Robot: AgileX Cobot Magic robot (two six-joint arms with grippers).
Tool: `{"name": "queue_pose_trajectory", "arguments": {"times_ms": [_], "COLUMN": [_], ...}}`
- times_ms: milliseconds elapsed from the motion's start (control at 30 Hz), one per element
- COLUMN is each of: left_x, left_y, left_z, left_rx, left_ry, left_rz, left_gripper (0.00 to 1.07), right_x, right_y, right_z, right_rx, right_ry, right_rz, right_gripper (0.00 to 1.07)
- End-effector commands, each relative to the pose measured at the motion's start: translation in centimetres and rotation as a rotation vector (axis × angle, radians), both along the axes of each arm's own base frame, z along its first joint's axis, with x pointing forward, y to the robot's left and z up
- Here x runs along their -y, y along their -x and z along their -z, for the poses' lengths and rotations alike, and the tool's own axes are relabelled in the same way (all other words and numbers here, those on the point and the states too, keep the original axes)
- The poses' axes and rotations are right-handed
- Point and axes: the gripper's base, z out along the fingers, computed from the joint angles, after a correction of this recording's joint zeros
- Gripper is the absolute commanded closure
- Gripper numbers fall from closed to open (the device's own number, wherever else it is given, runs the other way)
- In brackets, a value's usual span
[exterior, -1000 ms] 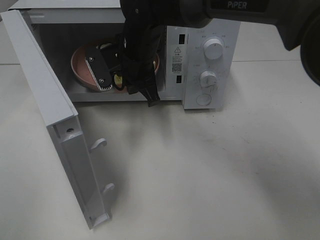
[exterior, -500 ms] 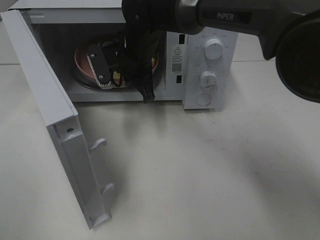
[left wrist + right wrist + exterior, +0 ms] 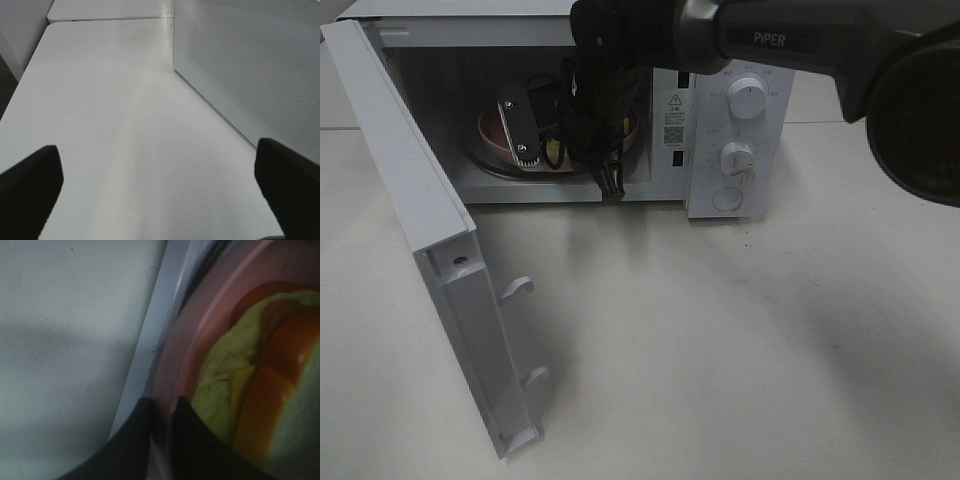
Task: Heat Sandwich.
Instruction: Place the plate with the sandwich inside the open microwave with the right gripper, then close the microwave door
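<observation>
Though unheld, the sandwich [image 3: 250, 390] lies just beside the right gripper [image 3: 162, 402].

Microwave cavity [image 3: 440, 100] mouth mostly blocked by the right arm [image 3: 610, 60] and pink plate [image 3: 492, 126], open door [image 3: 400, 170] jutting forward at left, control panel [image 3: 705, 150] walling the right, open tabletop [image 3: 720, 340] in front

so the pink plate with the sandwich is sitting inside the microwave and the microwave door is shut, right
Not quite: the door is open, not shut. The exterior high view shows it swung wide out to the left of the microwave. The rest holds: the pink plate with the sandwich is inside the microwave.
</observation>
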Motion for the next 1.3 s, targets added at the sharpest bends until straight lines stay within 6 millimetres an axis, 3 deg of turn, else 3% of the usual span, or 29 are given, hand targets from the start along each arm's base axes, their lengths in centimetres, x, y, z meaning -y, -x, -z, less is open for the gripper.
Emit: {"name": "queue_pose_trajectory", "arguments": {"times_ms": [33,67,100,200,233,267,367,433,1300], "left_x": [0.07,0.07,0.07,0.07,0.07,0.07,0.07,0.07,0.07], "left_y": [0.35,0.35,0.35,0.35,0.35,0.35,0.35,0.35,0.35], "left_z": [-0.01,-0.01,-0.01,-0.01,-0.01,-0.01,-0.01,-0.01,-0.01], "left_rx": [0.034,0.034,0.034,0.034,0.034,0.034,0.034,0.034,0.034], "left_ry": [0.009,0.009,0.009,0.009,0.009,0.009,0.009,0.009,0.009], "left_rz": [0.004,0.004,0.004,0.004,0.004,0.004,0.004,0.004,0.004], "left_gripper": [0.05,0.05,0.05,0.05,0.05,0.05,0.05,0.05,0.05], "right_x": [-0.06,-0.06,-0.06,-0.06,-0.06,-0.06,-0.13,-0.15,-0.54], "right_y": [-0.34,-0.34,-0.34,-0.35,-0.35,-0.35,-0.37,-0.38,-0.66], "right_z": [-1.01,-1.01,-1.01,-1.01,-1.01,-1.01,-1.04,-1.05,-1.45], "right_rx": [0.03,0.026,0.026,0.023,0.021,0.021,0.013,0.009,0.0], "right_ry": [-0.054,-0.063,-0.063,-0.072,-0.077,-0.077,-0.111,-0.123,-0.28], "right_rz": [0.046,0.062,0.062,0.077,0.086,0.086,0.132,0.149,0.324], "right_gripper": [0.84,0.74,0.74,0.58,0.48,0.48,0.31,0.28,0.3]}}
